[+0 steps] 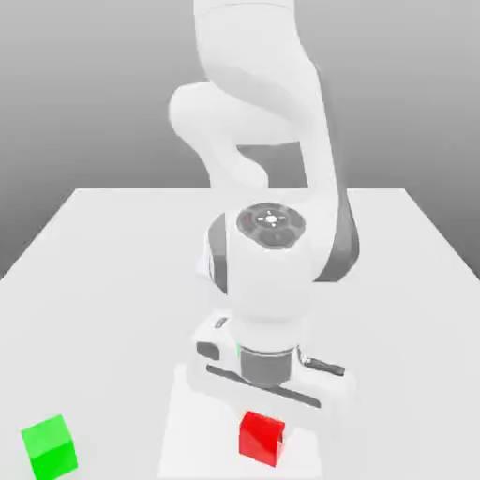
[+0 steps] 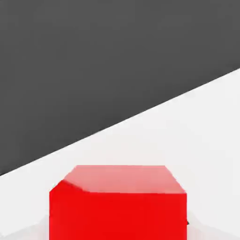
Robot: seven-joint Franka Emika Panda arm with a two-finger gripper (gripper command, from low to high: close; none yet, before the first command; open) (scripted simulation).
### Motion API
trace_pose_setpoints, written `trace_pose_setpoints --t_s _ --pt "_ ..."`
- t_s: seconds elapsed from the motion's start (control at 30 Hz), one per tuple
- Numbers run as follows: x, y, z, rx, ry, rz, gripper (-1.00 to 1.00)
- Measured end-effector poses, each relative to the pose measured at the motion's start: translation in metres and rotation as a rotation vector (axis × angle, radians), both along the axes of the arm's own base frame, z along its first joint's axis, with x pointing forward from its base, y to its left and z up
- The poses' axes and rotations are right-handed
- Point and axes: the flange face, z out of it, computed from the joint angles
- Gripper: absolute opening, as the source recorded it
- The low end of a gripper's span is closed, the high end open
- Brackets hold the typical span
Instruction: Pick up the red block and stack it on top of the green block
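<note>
The red block (image 1: 262,437) is a small bright red cube near the front edge of the white table (image 1: 103,281), a little to the exterior view's right of the middle. My gripper (image 1: 268,401) hangs directly over it, with the white hand very close above the cube's top. In the hand view the red block (image 2: 117,206) looms large and close. The green block (image 1: 50,447) sits on the table at the front, far to the exterior view's left, well apart from the red one and from the arm.
The arm's white links (image 1: 272,169) rise over the table's middle and back. The table's edge (image 2: 140,115) runs diagonally beyond the red cube, with dark floor past it. Bare tabletop lies between the two cubes.
</note>
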Motion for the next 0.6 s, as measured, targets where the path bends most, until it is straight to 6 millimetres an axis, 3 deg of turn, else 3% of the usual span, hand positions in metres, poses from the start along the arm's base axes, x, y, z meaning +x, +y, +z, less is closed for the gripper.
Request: trace_pose_setpoints --t_s 0.07,0.1,0.23,0.37,0.4,0.47,0.5,0.6 --pt "-0.001 -0.001 0.023 -0.001 0.001 -0.001 -1.00" --pt "0.004 -0.017 0.030 -0.001 0.002 -0.037 -1.00" --pt "0.022 -0.115 0.046 -0.001 0.003 -0.249 -1.00" --pt "0.019 -0.214 0.057 0.001 0.002 -0.450 -1.00" --pt "0.016 -0.239 0.051 0.001 0.001 -0.499 -1.00" --pt "0.013 -0.262 0.027 0.001 0.001 -0.546 -1.00" --pt "0.012 -0.266 0.013 0.000 0.001 -0.553 1.00" --pt "0.012 -0.266 0.013 0.000 0.001 -0.553 1.00"
